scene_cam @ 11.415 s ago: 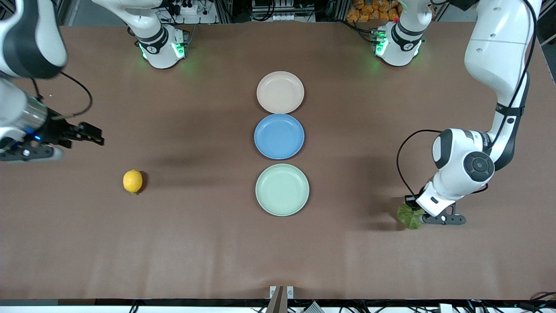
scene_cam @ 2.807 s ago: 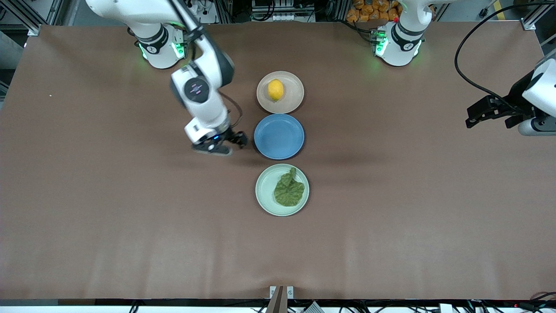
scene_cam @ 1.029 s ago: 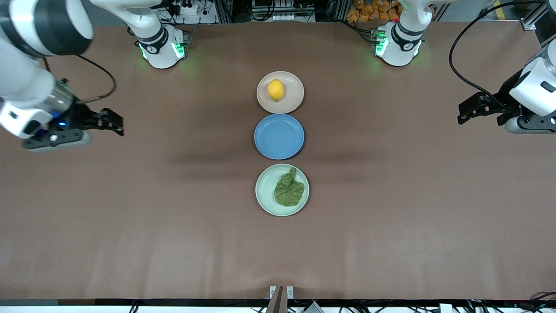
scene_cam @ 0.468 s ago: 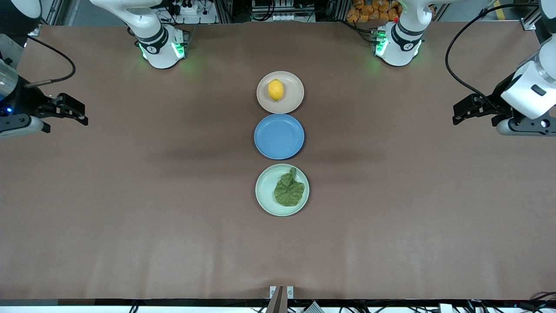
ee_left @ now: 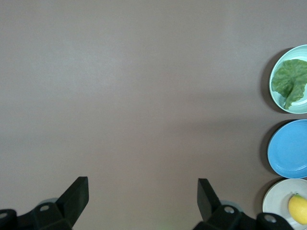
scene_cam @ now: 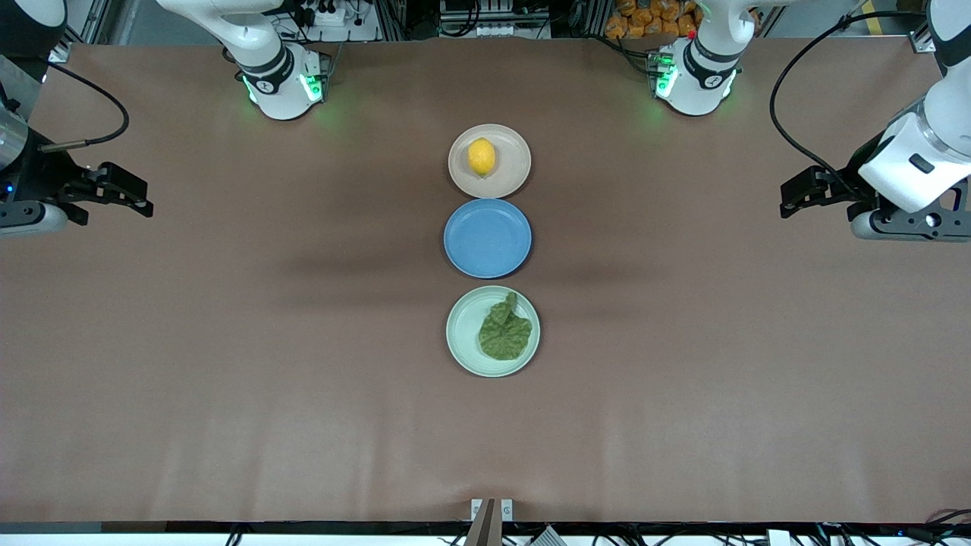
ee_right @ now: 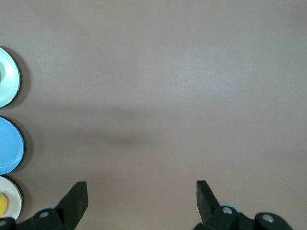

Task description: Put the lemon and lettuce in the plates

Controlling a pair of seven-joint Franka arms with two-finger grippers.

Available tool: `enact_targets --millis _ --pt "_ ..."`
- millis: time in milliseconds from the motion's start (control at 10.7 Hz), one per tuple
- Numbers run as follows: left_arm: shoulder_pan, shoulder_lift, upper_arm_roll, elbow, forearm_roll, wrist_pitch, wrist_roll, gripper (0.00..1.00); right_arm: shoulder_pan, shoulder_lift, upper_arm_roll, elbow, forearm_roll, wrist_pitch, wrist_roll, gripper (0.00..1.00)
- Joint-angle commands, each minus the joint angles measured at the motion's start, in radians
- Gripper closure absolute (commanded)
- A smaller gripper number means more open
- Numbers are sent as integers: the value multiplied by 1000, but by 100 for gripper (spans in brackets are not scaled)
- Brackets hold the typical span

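The yellow lemon (scene_cam: 482, 157) lies in the beige-pink plate (scene_cam: 517, 171), the plate closest to the robots' bases. The dark green lettuce (scene_cam: 504, 334) lies in the mint green plate (scene_cam: 459, 334), nearest the front camera. My left gripper (scene_cam: 791, 199) hangs open and empty over bare table at the left arm's end. At the right arm's end my right gripper (scene_cam: 138, 199) is likewise open and empty over bare table. The left wrist view shows its gripper (ee_left: 142, 184) well apart from the lettuce (ee_left: 290, 81) and lemon (ee_left: 298, 208).
A blue plate (scene_cam: 487, 238) with nothing in it sits between the two other plates. The brown table (scene_cam: 227, 379) stretches wide on both sides of the plate row. Both arm bases stand along the edge farthest from the front camera.
The lemon and lettuce went from the table into the plates. Over the last second the right gripper drew back to its end of the table, and the left gripper drifted slightly toward the plates.
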State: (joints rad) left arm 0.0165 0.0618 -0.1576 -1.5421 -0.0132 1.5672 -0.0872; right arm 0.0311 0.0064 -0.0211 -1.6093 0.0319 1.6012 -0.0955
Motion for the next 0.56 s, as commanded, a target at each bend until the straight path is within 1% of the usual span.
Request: enact_targets --millis 0,468 --pt "6 1 -6 7 -10 -16 -39 0 6 7 -3 43 3 -30 14 0" --pt "14 -26 7 16 -11 -16 -42 0 3 6 -16 43 6 -50 11 0"
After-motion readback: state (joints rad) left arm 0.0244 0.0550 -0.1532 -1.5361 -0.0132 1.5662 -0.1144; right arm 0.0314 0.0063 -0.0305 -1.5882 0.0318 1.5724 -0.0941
